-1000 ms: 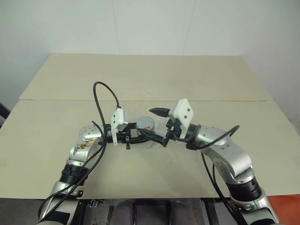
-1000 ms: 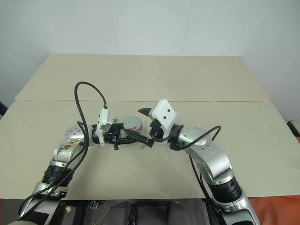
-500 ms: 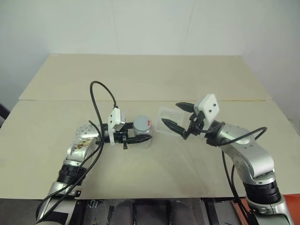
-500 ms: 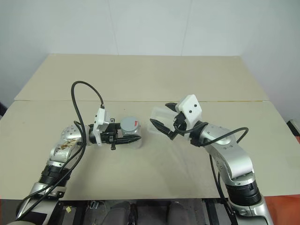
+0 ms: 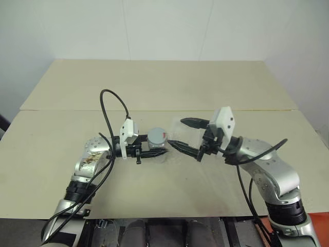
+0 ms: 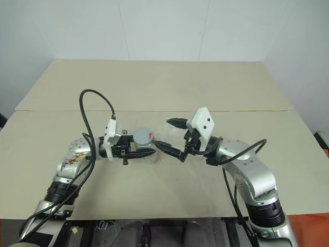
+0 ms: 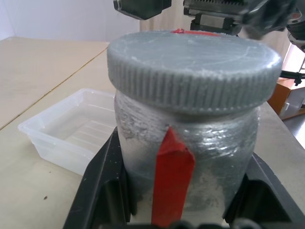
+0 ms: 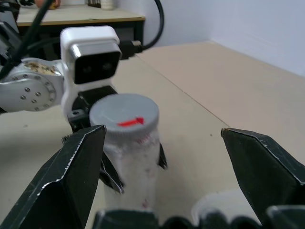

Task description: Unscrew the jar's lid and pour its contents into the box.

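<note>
We see the jar [image 5: 157, 143] upright near the middle of the desk [image 5: 154, 87], its grey lid [image 7: 193, 64] on, clamped in our left gripper [image 5: 157, 153]. Our right gripper [image 5: 189, 135] hangs just beside it, jaws spread wide. The clear box [image 7: 71, 129] lies close behind the jar.

Capped jar [image 8: 127, 157] stands between the left pincer's fingers.
</note>
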Controlling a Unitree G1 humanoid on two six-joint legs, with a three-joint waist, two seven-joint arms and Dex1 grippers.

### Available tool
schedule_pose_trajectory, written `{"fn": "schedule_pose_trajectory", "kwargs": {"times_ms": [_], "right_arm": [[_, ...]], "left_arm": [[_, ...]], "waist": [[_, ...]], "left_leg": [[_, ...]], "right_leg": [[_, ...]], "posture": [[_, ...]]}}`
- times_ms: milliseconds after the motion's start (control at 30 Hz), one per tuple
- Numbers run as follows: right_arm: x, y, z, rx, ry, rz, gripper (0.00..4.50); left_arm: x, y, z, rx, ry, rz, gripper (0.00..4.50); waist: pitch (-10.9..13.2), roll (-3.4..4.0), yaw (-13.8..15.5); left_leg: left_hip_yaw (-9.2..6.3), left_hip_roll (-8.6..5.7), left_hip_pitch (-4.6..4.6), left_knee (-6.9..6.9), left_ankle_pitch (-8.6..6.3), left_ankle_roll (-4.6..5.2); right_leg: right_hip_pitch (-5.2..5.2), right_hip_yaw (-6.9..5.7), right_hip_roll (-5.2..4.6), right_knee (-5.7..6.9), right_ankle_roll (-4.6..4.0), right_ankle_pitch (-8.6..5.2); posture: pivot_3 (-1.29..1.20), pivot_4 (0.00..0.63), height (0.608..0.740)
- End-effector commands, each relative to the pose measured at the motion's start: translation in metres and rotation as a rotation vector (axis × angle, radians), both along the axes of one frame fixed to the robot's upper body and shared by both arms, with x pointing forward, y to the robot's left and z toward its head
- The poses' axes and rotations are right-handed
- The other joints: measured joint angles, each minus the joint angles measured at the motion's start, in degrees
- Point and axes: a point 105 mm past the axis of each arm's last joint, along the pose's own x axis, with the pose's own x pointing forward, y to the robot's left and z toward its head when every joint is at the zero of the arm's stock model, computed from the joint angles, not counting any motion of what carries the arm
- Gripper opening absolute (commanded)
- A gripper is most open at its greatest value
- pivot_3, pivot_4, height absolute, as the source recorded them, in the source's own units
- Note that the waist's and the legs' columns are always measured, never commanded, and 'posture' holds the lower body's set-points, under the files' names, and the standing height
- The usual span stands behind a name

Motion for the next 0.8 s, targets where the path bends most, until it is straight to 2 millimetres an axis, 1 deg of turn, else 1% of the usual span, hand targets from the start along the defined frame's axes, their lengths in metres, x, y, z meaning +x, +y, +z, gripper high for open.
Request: {"fn": "schedule_pose_trajectory", "kwargs": {"times_ms": [33,233,467,633,800], "right_arm": [[-0.002,0.013,0.013,0.019,-0.062,0.036,4.48],[0.002,0.028,0.012,0.012,-0.061,0.056,4.48],[0.002,0.041,0.01,0.005,-0.058,0.089,4.48],[0.007,0.042,0.009,0.005,-0.052,0.065,4.48],[0.01,0.037,0.008,0.003,-0.051,0.038,4.48]], "left_arm": [[0.0,-0.003,0.012,-0.016,-0.053,-0.017,1.93],[0.0,-0.004,0.013,-0.017,-0.054,-0.017,1.93],[-0.002,-0.003,0.014,-0.016,-0.056,-0.016,1.93],[-0.002,-0.003,0.015,-0.016,-0.056,-0.015,1.93],[-0.002,-0.003,0.015,-0.015,-0.054,-0.016,1.93]], "waist": [[0.0,0.0,0.0],[0.0,0.0,0.1],[0.0,0.0,0.0],[0.0,0.0,0.0],[0.0,0.0,0.0]], "left_leg": [[-0.01,0.0,0.0,0.0,0.0,-0.01],[0.0,-0.01,-0.04,0.0,0.0,0.0],[0.0,0.0,-0.06,0.0,0.0,0.0],[0.0,0.0,-0.05,0.0,0.0,-0.01],[0.01,0.0,-0.06,0.0,0.0,-0.01]], "right_leg": [[0.0,-0.01,0.0,0.0,0.0,0.0],[0.0,-0.02,0.0,0.12,0.0,0.0],[0.0,-0.04,0.0,0.11,0.0,0.0],[-0.01,-0.04,0.0,0.12,0.0,0.0],[-0.01,-0.04,0.0,0.14,0.0,0.0]], "posture": [[0.0,0.15,0.74],[0.0,0.15,0.74],[0.0,0.15,0.74],[0.0,0.15,0.74],[0.0,0.15,0.74]]}}
